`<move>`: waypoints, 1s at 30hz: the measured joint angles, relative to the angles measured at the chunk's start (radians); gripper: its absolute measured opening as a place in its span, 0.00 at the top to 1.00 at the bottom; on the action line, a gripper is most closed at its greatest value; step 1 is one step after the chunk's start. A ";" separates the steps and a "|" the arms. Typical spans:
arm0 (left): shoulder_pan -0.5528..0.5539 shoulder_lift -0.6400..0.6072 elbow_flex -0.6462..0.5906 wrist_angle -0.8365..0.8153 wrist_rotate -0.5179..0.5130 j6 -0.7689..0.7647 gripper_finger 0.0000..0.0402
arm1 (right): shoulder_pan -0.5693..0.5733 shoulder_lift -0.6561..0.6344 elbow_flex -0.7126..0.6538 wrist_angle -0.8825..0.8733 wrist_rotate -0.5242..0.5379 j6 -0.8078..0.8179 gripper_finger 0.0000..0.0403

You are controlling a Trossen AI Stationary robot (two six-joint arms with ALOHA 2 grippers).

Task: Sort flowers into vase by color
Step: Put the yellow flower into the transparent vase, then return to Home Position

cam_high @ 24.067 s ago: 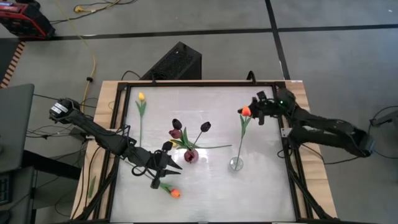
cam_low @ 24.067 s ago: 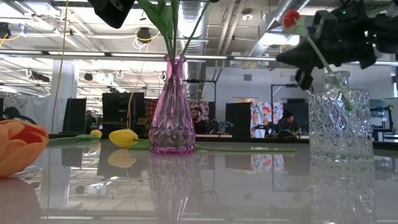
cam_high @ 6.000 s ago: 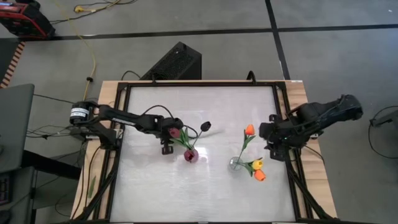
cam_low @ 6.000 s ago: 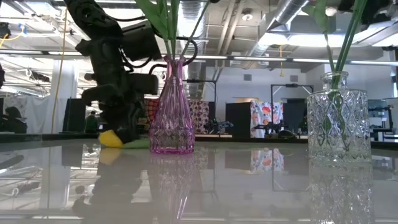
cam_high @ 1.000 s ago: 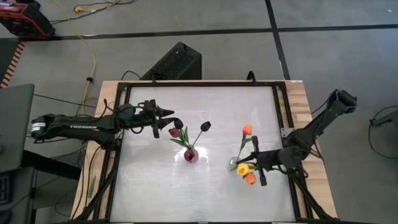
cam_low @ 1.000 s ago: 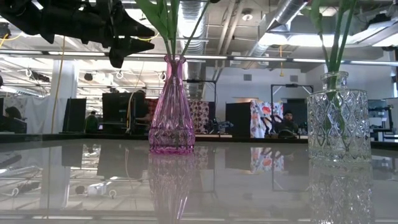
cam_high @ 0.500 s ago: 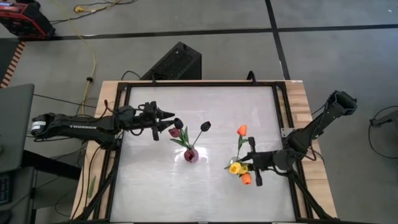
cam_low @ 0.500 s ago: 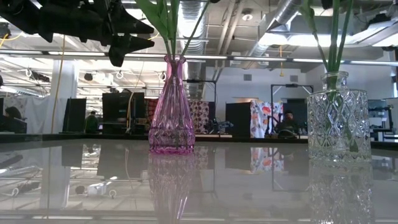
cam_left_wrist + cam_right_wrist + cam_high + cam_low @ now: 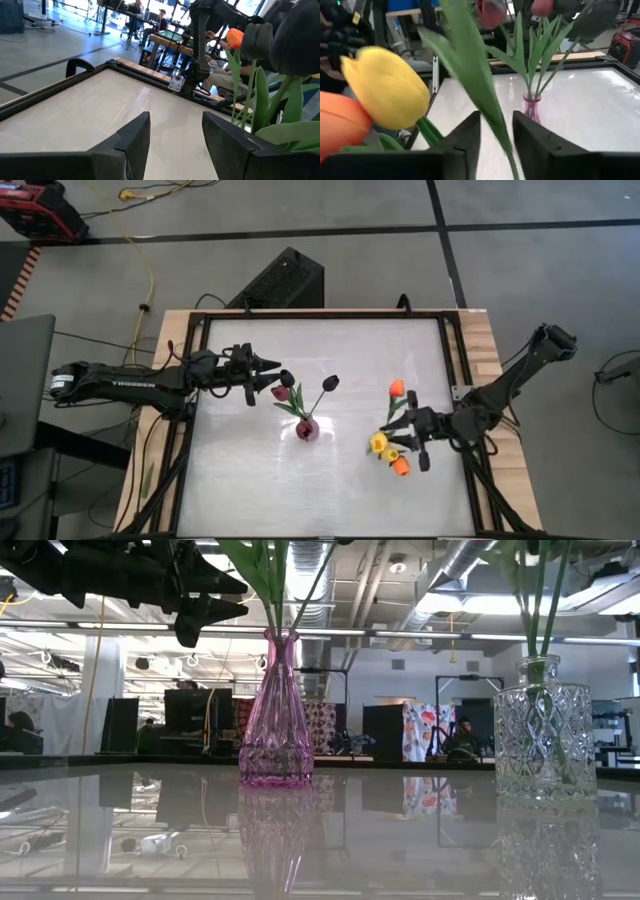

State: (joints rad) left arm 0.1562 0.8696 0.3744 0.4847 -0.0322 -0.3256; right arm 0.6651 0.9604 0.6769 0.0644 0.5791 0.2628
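Observation:
A pink vase (image 9: pixel 307 430) holds two maroon and two black tulips (image 9: pixel 330 383) mid-table. To its right, the clear glass vase (image 9: pixel 545 735) holds an orange tulip (image 9: pixel 397 389), two yellow tulips (image 9: pixel 379 443) and a second orange tulip (image 9: pixel 400 466). My right gripper (image 9: pixel 402 442) is open, level at those stems from the table's right. A green leaf (image 9: pixel 490 110) runs through its gap (image 9: pixel 496 137). My left gripper (image 9: pixel 270 371) hangs open and holds nothing, left of the maroon heads (image 9: pixel 300 35). My right gripper has the green leaf (image 9: pixel 495 125) standing in the gap between its open fingers (image 9: pixel 462 140). Whether either finger touches it I cannot tell.
The glossy white tabletop (image 9: pixel 320 350) is ringed by a black frame (image 9: pixel 455 370) on a wooden base. A black box (image 9: pixel 285 280) sits on the floor beyond the far edge. Bare tabletop lies toward the near edge.
My right gripper has rolled about its own axis and opened, letting go of the stems it was shut on. A yellow tulip's head has swung a little toward the table's left, and the stems in the clear vase have shifted.

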 joint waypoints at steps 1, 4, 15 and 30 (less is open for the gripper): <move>0.000 0.000 0.000 0.000 0.000 0.000 0.58 | 0.000 -0.009 0.000 0.000 0.000 0.002 0.64; 0.000 0.000 0.000 0.000 0.001 0.000 0.58 | 0.000 -0.037 0.000 0.000 0.009 0.002 0.55; 0.000 0.000 0.000 0.000 0.009 0.000 0.58 | 0.005 -0.154 0.000 0.004 -0.032 0.002 0.44; 0.001 -0.009 0.000 -0.010 0.008 0.028 0.58 | 0.043 -0.324 0.001 -0.069 -0.194 0.027 0.47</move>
State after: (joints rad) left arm 0.1569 0.8609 0.3744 0.4745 -0.0238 -0.2975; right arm 0.7081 0.6361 0.6777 -0.0051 0.3856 0.2899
